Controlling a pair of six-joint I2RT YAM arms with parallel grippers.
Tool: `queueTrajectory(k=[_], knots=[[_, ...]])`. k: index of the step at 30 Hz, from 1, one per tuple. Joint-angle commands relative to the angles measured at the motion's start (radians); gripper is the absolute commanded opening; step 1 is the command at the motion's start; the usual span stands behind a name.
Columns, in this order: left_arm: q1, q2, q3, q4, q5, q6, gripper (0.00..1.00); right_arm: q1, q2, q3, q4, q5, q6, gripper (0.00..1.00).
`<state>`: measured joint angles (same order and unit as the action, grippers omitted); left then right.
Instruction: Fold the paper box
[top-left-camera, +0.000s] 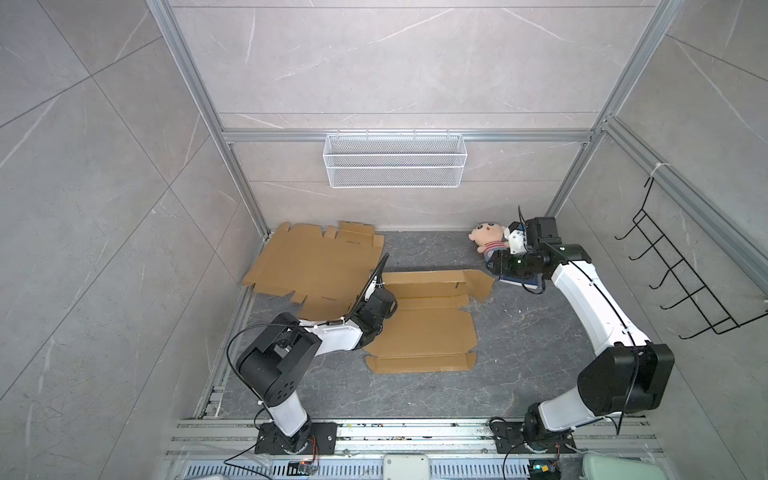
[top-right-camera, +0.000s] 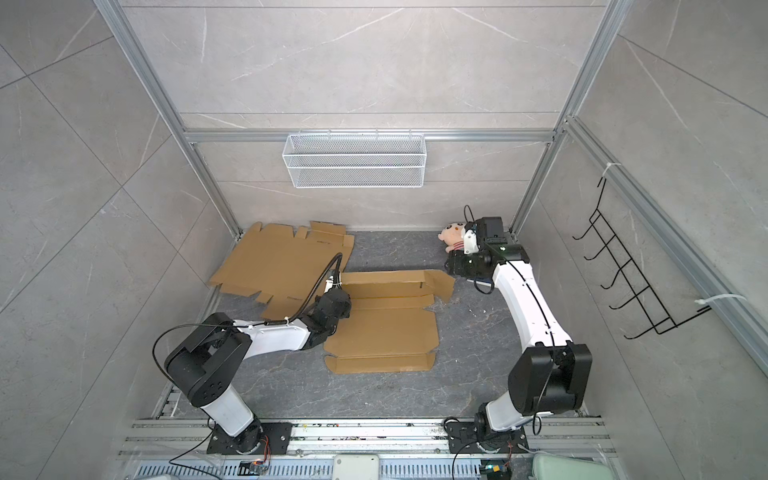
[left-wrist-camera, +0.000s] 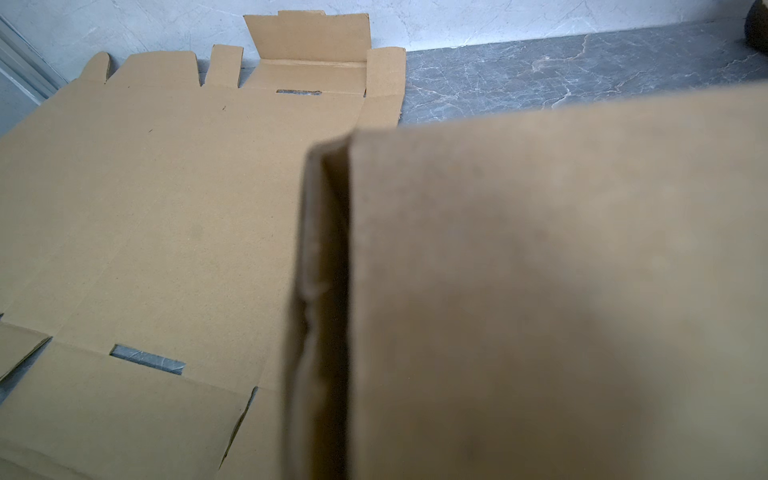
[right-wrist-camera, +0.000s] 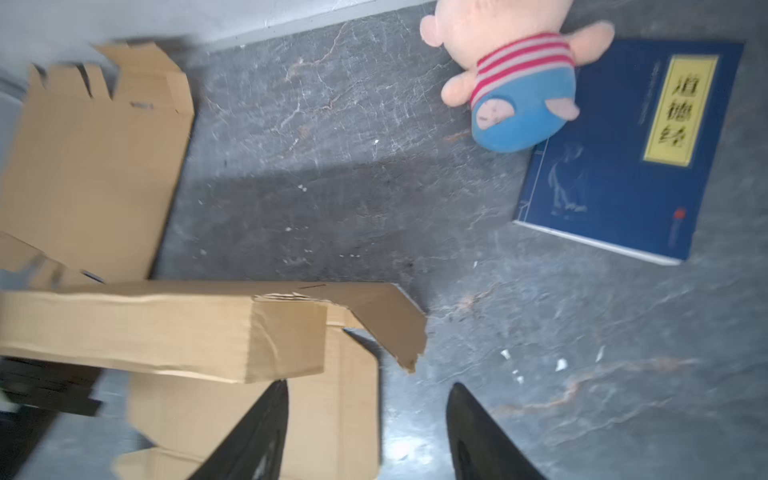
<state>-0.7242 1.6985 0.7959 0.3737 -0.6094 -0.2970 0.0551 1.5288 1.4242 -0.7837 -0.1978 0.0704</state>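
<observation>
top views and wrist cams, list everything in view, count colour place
partly folded box: one, brown, centre, far side folded up
flat box blank: one, brown, back left
plush doll: one, pink with striped top and blue pants, back right
book: one, dark blue with yellow label, next to the doll
wire basket: one, white, back wall
wire rack: one, black, right wall
left gripper: one, black, shut, at the partly folded box's left edge
right gripper: one, black, open, empty, near that box's right corner

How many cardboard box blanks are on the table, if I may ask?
2. The flat blank lies at the back left; the partly folded blank sits in the middle, nearer the robot. None appears hidden.
</observation>
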Motion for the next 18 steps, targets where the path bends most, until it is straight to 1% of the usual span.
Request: queueTrajectory(k=[1,4,8,10,12,14,16,18], knots=[[0.005,0.036,0.033,-0.072,0.047,0.050,0.00,0.033,0.002,-0.062,0.053,0.087,-0.187,0.63],[0.014,0.044,0.043,-0.082,0.067,0.048,0.00,0.044,0.062,-0.041,0.063,0.146,-0.244,0.63],[0.017,0.053,0.063,-0.101,0.085,0.044,0.00,0.059,0.156,0.027,0.020,0.153,-0.299,0.59],[0.018,0.057,0.071,-0.108,0.091,0.039,0.00,0.074,0.194,0.053,-0.006,0.162,-0.317,0.56],[0.019,0.062,0.078,-0.115,0.091,0.031,0.00,0.087,0.208,0.052,-0.018,0.155,-0.334,0.50],[0.019,0.061,0.082,-0.121,0.089,0.019,0.00,0.095,0.207,0.044,-0.020,0.150,-0.336,0.39],[0.019,0.059,0.083,-0.130,0.087,0.005,0.00,0.107,0.195,0.030,-0.022,0.143,-0.335,0.25],[0.019,0.052,0.084,-0.140,0.083,-0.012,0.00,0.116,0.177,0.014,-0.030,0.140,-0.328,0.19]])
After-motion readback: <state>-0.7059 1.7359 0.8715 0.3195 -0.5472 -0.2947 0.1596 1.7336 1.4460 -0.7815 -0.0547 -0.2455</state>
